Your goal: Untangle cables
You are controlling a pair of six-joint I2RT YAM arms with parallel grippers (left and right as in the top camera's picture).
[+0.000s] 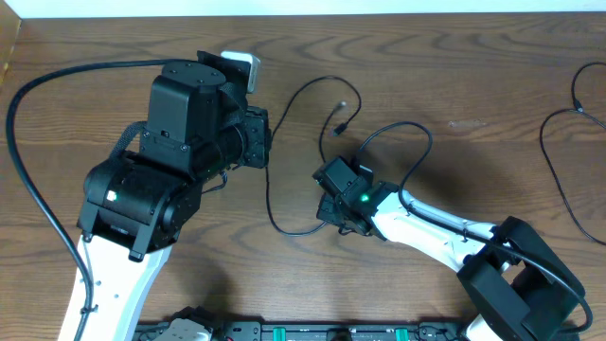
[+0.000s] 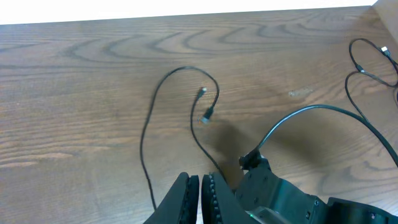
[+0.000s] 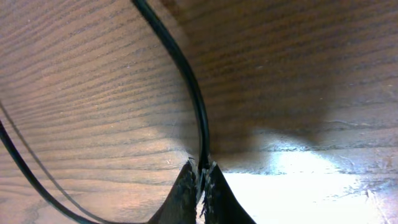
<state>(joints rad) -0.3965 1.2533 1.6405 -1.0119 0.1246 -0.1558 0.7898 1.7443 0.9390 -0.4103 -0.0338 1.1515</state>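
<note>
A thin black cable (image 1: 281, 112) lies in a long loop at the table's middle, with a small plug end (image 1: 339, 126). In the left wrist view the same cable (image 2: 147, 134) loops past its plug (image 2: 208, 115). My right gripper (image 3: 202, 177) is shut on this cable (image 3: 186, 81), pinching it low against the wood; from overhead it (image 1: 329, 214) is at the loop's lower end. My left gripper (image 2: 199, 190) is shut and empty, hovering just left of the right gripper. A second thin black cable (image 1: 559, 142) lies loose at the far right.
The right arm's own thicker black cable (image 1: 409, 133) arches above its wrist. The left arm's thick cable (image 1: 28, 180) sweeps round the left side. The second cable also shows at the top right of the left wrist view (image 2: 367, 68). The table's far edge runs along the top.
</note>
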